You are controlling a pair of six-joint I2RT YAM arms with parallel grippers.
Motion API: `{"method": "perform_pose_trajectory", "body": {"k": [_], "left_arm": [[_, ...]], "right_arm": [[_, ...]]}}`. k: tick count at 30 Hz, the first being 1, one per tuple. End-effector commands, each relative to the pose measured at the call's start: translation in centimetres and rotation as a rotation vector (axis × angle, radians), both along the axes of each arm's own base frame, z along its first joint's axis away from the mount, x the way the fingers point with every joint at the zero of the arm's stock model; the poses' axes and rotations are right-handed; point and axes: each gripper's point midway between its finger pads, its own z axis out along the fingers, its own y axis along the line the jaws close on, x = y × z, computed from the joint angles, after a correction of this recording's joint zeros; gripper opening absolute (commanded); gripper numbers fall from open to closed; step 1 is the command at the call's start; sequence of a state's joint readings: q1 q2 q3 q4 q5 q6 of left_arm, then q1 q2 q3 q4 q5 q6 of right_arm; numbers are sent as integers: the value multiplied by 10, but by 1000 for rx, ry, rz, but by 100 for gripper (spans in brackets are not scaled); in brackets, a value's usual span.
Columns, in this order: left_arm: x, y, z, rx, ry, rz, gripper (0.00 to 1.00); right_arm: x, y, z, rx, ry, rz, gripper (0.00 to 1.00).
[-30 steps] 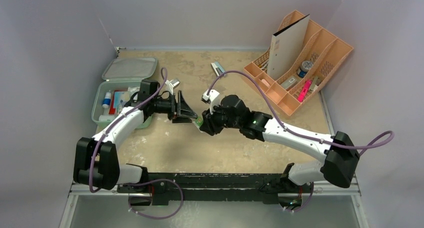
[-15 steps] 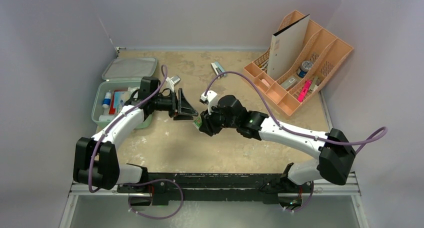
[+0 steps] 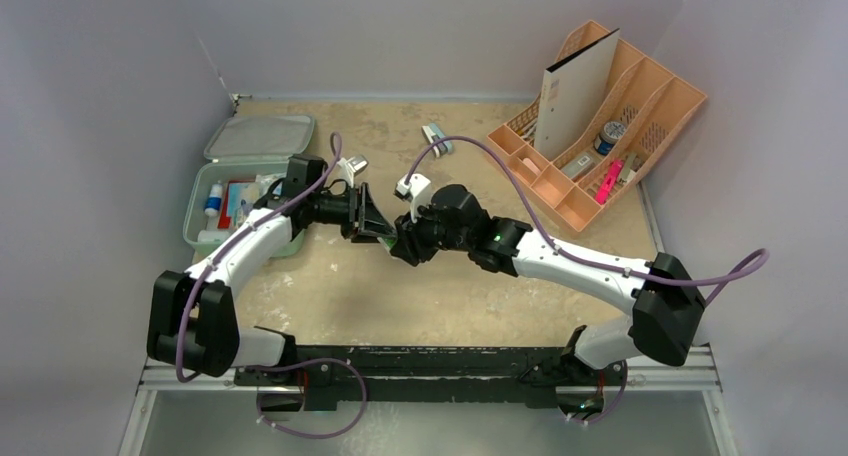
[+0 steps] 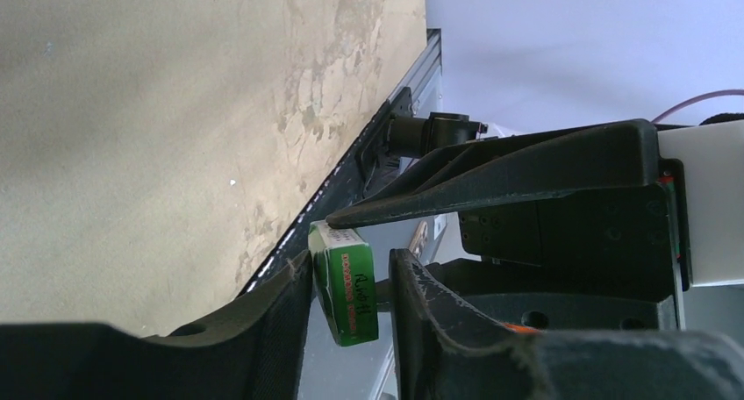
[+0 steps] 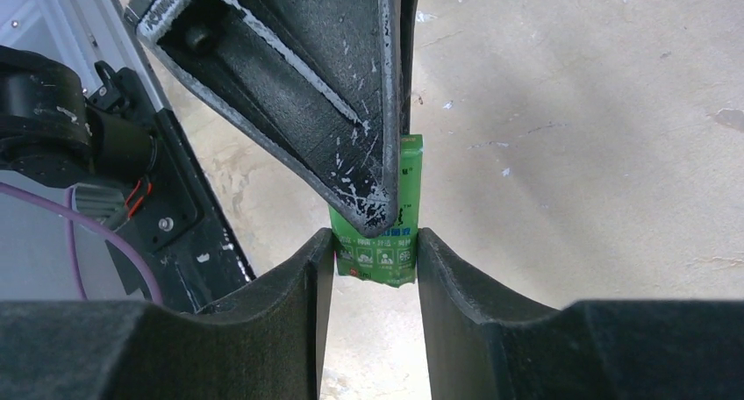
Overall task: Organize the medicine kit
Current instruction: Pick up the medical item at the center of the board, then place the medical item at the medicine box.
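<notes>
Right end effector [image 5: 375, 240] grips green box [image 4: 342, 286]; left end effector [image 4: 353, 260] possibly too.

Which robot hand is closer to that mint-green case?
Left. The left hand sits a little right of the mint-green case; the right hand faces it from farther right, mid-table.

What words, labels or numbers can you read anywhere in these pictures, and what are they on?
Small green box: red print on one side, white characters and icons on another, too blurred to read.
Supplies in the medicine kit: labels too small to read.
Items in the peach organizer: labels too small to read.
Nothing is legible anywhere.
</notes>
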State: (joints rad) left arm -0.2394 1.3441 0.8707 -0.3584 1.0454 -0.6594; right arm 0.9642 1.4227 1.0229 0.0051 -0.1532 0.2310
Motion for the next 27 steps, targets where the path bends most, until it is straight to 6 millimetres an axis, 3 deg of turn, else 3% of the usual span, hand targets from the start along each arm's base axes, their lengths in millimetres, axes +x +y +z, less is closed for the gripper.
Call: {"method": "perform_pose_trajectory", "body": {"k": [1, 8, 14, 17, 22, 27], "left_arm": [[2, -7, 19, -26, -77, -38, 31], [-3, -6, 19, 4, -81, -21, 20], [9, -3, 31, 48, -116, 40, 17], [15, -3, 39, 49, -134, 84, 17], [32, 3, 48, 89, -192, 181, 18], [57, 20, 48, 184, -247, 322, 18]], "right_arm": [[3, 15, 30, 84, -24, 10, 42], [8, 14, 35, 78, -33, -17, 45], [6, 10, 34, 73, -14, -35, 69], [0, -2, 31, 54, 23, -65, 78], [-14, -19, 51, 104, 46, -90, 98], [-22, -30, 71, 169, 25, -100, 99]]}}
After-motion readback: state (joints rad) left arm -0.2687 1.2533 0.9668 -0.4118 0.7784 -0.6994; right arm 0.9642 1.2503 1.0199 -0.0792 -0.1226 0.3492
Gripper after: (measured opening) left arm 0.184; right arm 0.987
